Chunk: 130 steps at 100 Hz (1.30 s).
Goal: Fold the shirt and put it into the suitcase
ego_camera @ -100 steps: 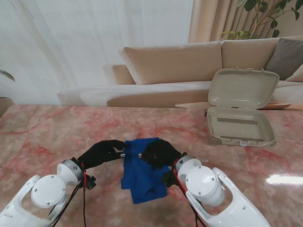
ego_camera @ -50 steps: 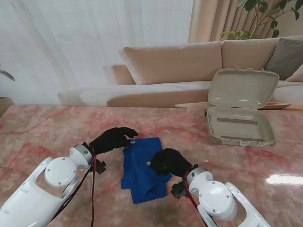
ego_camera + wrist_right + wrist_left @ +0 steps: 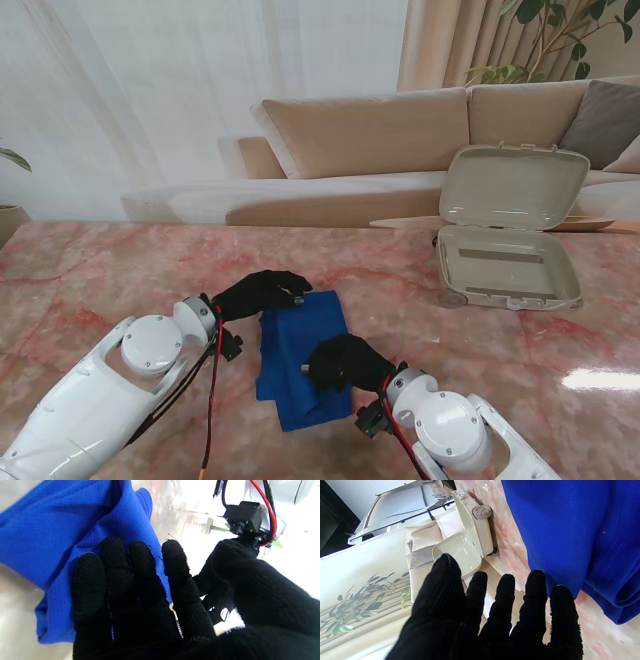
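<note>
Since a second ago both my hands have parted along the shirt (image 3: 300, 352): my left hand (image 3: 262, 292) has slid to its far left corner and my right hand (image 3: 345, 362) has drawn back to its near right edge. That suits smoothing or squaring the bundle before the next fold, I judge, since one hand can pin while the other sets an edge.

My left hand's fingers (image 3: 506, 597) are spread and flat, gripping nothing, their tips just at the cloth's border. My right hand hovers palm down over the shirt with fingers (image 3: 140, 562) close together, neither pressing nor pinching.

Soft blue knit, the shirt sits as a rumpled oblong with rolled, puffy edges. Well to its right and farther from me, the suitcase (image 3: 510, 238) stands open, a hard beige shell with rounded corners, on the glossy pink marble table (image 3: 90, 270)
</note>
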Each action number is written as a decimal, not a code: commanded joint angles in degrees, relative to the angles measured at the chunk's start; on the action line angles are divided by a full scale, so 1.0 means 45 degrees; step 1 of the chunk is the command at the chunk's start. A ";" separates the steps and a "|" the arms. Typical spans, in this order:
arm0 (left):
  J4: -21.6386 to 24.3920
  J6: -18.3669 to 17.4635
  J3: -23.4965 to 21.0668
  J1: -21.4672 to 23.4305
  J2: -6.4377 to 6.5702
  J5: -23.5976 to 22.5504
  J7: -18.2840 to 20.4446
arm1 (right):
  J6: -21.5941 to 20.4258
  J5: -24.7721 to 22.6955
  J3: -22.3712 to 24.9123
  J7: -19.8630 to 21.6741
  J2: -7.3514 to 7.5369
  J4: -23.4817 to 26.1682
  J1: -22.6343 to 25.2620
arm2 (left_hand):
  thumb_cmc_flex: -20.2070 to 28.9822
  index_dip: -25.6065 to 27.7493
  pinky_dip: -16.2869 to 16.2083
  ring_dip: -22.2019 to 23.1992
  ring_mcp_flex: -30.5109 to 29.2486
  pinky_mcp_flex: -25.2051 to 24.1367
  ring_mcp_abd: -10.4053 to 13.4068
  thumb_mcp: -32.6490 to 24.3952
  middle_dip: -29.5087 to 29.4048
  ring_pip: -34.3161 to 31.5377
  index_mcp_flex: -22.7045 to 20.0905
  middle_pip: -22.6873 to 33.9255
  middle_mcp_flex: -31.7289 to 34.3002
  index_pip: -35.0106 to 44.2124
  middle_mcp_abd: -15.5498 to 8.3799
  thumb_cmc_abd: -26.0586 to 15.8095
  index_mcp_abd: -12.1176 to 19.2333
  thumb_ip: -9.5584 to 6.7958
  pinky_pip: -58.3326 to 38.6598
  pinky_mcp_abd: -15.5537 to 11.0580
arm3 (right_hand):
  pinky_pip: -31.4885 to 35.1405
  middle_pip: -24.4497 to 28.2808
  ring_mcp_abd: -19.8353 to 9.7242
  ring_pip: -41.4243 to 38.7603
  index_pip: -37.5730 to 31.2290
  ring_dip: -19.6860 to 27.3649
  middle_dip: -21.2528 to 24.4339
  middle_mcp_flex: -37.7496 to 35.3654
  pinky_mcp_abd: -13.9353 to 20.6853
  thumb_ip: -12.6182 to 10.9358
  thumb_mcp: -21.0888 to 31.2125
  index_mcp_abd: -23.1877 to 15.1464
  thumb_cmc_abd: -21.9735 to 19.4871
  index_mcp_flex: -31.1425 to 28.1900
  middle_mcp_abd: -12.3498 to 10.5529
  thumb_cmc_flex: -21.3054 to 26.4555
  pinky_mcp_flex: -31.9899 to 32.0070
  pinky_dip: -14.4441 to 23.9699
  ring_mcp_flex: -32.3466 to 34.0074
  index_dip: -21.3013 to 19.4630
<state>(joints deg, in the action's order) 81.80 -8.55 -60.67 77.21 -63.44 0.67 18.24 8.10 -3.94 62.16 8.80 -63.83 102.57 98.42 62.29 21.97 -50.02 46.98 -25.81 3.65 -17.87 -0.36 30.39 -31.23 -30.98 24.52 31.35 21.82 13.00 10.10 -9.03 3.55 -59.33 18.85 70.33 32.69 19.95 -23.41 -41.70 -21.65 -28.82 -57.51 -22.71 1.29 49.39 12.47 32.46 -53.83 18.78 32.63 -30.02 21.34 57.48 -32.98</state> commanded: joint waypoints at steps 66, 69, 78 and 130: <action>-0.2188 -0.0174 0.0987 -0.1075 0.0020 0.0069 0.1207 | -0.0080 0.0727 -0.1032 0.1797 0.0231 -0.1427 -0.1114 | 0.0703 0.0141 0.0126 -0.0045 -0.0366 0.0020 -0.0089 0.0196 0.0054 0.0060 -0.0015 0.0238 0.0236 0.0304 -0.0135 -0.0351 0.0099 -0.0365 -0.0181 0.0089 | 0.0010 0.0072 -0.0215 -0.0214 0.0378 0.0345 0.0205 0.0197 0.0240 -0.0021 -0.0347 -0.0243 -0.0556 -0.0309 -0.0109 -0.0542 -0.0057 -0.0296 -0.0345 0.0002; -0.2171 -0.0164 0.0968 -0.1070 0.0018 0.0084 0.1210 | -0.0077 0.0713 -0.1015 0.1837 0.0243 -0.1403 -0.1121 | 0.0715 0.0137 0.0128 -0.0046 -0.0353 0.0016 -0.0077 0.0191 0.0054 0.0063 -0.0005 0.0240 0.0244 0.0300 -0.0133 -0.0353 0.0103 -0.0366 -0.0180 0.0086 | 0.0013 0.0070 -0.0202 -0.0221 0.0391 0.0345 0.0207 0.0202 0.0243 -0.0026 -0.0350 -0.0249 -0.0560 -0.0309 -0.0115 -0.0549 -0.0048 -0.0295 -0.0353 -0.0013; -0.1984 -0.0108 0.0835 -0.1001 0.0035 0.0118 0.1219 | -0.0070 0.0715 -0.0868 0.1957 0.0285 -0.1201 -0.1055 | 0.0717 0.0137 0.0134 -0.0047 -0.0330 -0.0004 -0.0110 0.0197 0.0050 0.0062 -0.0022 0.0232 0.0233 0.0306 -0.0146 -0.0345 0.0114 -0.0365 -0.0176 0.0076 | 0.0027 0.0057 -0.0185 -0.0235 0.0453 0.0344 0.0209 0.0246 0.0245 -0.0032 -0.0371 -0.0265 -0.0608 -0.0269 -0.0100 -0.0590 0.0015 -0.0287 -0.0399 -0.0044; -0.0862 0.0632 -0.0317 -0.0874 0.0060 -0.0503 0.0692 | -0.0989 -0.0290 0.1616 0.3188 0.0798 0.0764 0.0844 | 0.0629 0.0117 0.0152 -0.0091 -0.0419 0.0046 -0.0048 0.0219 0.0040 0.0101 -0.0055 0.0252 0.0296 0.0269 -0.0380 -0.0370 0.0115 -0.0357 -0.0189 0.0126 | 0.0696 -0.0042 -0.0186 -0.0822 0.1204 -0.0317 0.0106 0.0316 0.0056 -0.0237 -0.1264 -0.0500 -0.1441 -0.0182 -0.0222 -0.0744 0.0029 0.0155 -0.0228 -0.0675</action>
<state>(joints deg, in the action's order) 79.12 -6.06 -62.24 74.62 -63.10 -1.74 21.08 3.24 -5.16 68.71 22.73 -61.60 105.77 100.96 63.00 21.98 -50.01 46.98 -25.67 3.66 -17.87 -0.40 30.39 -31.23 -30.98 24.68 31.35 22.47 13.00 10.12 -9.03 3.36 -59.33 18.85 71.15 32.67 19.93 -26.24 -37.32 -22.13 -28.79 -56.68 -22.31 1.29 45.16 11.94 26.92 -53.84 18.76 31.07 -29.46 21.26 56.38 -34.97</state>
